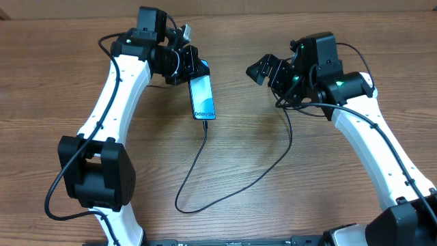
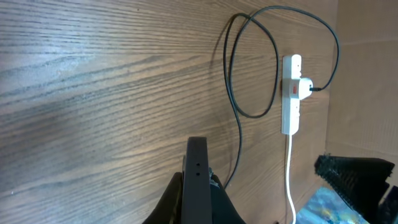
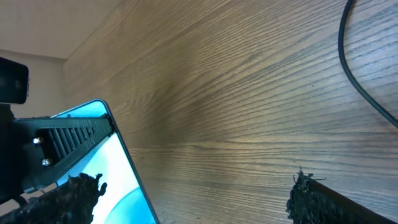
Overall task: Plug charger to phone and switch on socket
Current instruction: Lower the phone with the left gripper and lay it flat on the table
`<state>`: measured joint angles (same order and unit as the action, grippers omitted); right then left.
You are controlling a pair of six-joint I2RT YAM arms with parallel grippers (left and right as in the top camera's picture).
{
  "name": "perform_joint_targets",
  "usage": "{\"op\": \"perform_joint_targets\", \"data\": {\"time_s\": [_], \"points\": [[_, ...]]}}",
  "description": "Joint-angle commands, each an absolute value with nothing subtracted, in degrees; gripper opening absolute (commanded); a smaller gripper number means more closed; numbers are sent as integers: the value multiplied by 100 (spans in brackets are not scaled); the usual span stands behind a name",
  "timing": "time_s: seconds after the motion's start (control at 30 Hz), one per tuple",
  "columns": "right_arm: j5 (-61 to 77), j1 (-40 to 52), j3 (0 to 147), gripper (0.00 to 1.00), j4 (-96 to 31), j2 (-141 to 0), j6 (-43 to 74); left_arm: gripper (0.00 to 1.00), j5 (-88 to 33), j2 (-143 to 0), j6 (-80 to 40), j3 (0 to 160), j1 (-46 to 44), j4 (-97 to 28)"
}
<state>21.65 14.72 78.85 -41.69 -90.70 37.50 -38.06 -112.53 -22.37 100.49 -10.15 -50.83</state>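
My left gripper (image 1: 192, 67) is shut on the far end of the phone (image 1: 203, 96), whose light-blue screen faces up. In the left wrist view the phone's dark edge (image 2: 197, 163) is clamped between the fingers. The charger's thin black cable (image 1: 198, 160) meets the phone's near end, loops across the table and runs up under the right arm. Its white plug (image 2: 310, 89) sits in the white socket strip (image 2: 290, 115). My right gripper (image 1: 263, 70) stands open to the right of the phone, holding nothing. From the right wrist, the phone (image 3: 109, 165) lies by the left finger.
The strip's thick white cord (image 2: 289, 177) runs toward the left wrist camera. Cable loops (image 2: 252, 68) lie on the wooden table (image 1: 273, 205) beside the strip. The strip barely shows in the overhead view.
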Motion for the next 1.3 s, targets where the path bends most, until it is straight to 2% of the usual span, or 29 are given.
{"op": "perform_joint_targets", "data": {"time_s": [0.0, 0.47, 1.27], "points": [[2053, 1461, 7948, 100, -4176, -8910, 3699, 4, -3876, -11222, -2408, 9745, -1057, -4912], [1909, 1461, 7946, 100, -4281, -8910, 3699, 5, -4005, -11225, -2880, 8654, -1066, -3833], [1747, 1461, 7946, 100, -4425, -8910, 3697, 4, -4032, -12210, -3133, 8628, -1402, -3520]]}}
